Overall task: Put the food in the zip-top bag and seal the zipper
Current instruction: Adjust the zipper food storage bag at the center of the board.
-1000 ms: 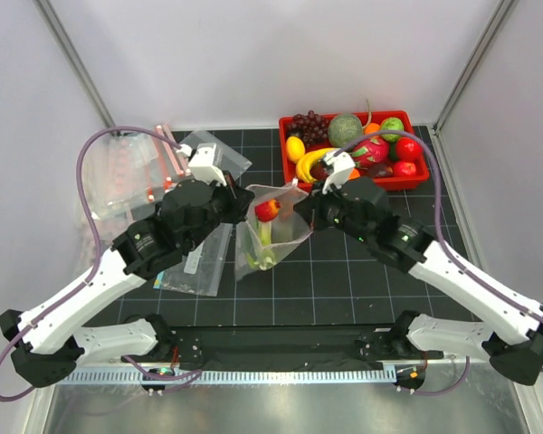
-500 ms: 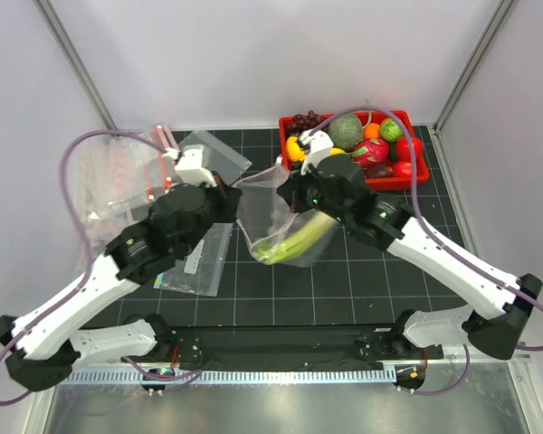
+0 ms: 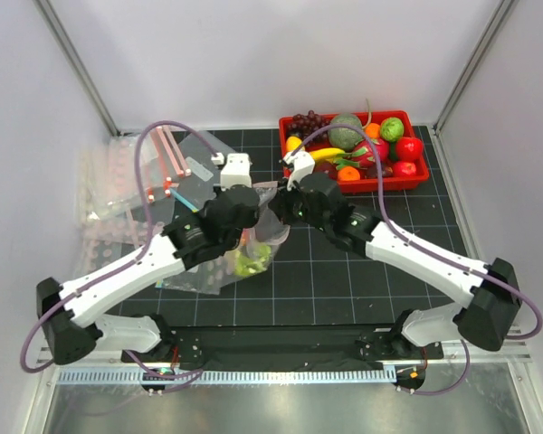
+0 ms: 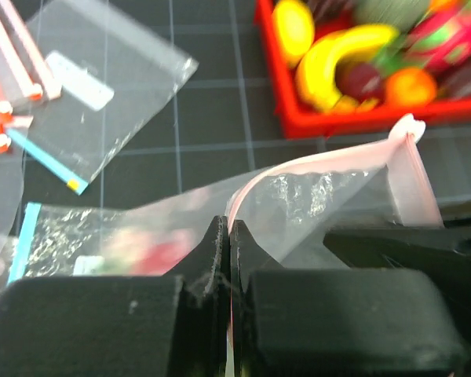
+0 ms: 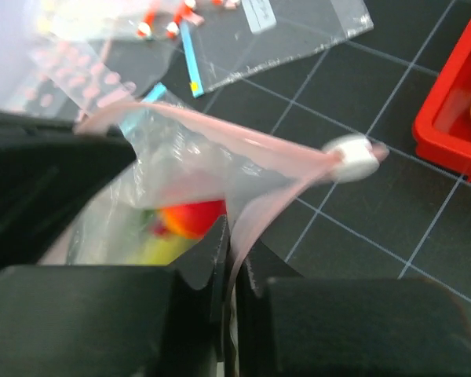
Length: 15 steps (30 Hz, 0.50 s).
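The zip-top bag [image 3: 253, 249] hangs between my two grippers at the table's middle, its body slumped toward the lower left. Inside it I see the food: a red apple [image 5: 192, 218] and pale-green pieces [image 3: 249, 262]. The left gripper [image 4: 229, 228] is shut on the pinkish zipper [image 4: 298, 169]. Close beside it, the right gripper [image 5: 235, 236] pinches the same zipper [image 5: 220, 129] near the white end tab [image 5: 353, 157]. In the top view the left gripper [image 3: 256, 201] and right gripper [image 3: 279, 206] almost touch.
The red tray [image 3: 362, 183] at the back right holds a banana [image 3: 321, 154], grapes [image 3: 308, 122] and other toy produce. Spare clear bags [image 3: 118, 181] lie at the left, and one more bag [image 3: 185, 271] lies under the left arm.
The grippers have come together over the bag's mouth as the right one shifted left. The bag, held upright and open a second ago, now sags toward the lower left with the food in its bottom.
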Each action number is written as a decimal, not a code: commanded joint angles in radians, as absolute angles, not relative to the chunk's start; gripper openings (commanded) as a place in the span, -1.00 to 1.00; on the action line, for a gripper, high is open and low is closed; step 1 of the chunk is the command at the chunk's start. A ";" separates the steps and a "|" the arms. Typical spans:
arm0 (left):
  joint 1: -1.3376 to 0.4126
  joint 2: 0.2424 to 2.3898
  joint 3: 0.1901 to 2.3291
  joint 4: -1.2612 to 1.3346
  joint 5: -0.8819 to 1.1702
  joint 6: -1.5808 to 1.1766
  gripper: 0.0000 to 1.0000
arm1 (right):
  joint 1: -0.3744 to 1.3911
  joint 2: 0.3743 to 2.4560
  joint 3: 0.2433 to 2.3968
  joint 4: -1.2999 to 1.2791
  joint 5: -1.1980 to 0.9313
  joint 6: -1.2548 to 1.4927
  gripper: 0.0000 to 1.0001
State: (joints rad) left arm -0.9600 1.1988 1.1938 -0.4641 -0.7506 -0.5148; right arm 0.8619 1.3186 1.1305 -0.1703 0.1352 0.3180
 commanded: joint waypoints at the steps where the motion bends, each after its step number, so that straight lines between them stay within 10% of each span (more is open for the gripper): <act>1: -0.960 1.219 1.206 -0.446 -0.821 -0.492 -1.00 | 0.841 1.373 1.147 -0.087 0.152 0.318 -0.73; 6: -0.960 1.198 1.197 -0.439 -0.815 -0.491 -1.00 | 0.796 1.358 1.105 -0.100 0.153 0.347 -0.56; 15: -0.959 1.109 1.154 -0.422 -0.868 -0.479 -0.99 | 0.730 1.218 1.020 -0.113 0.175 0.345 0.30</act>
State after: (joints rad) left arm -0.9600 1.1492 1.1667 -0.4732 -0.8051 -0.4881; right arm 0.7353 1.2984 1.0283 -0.1566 0.1421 0.3546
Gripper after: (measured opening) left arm 0.015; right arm 0.630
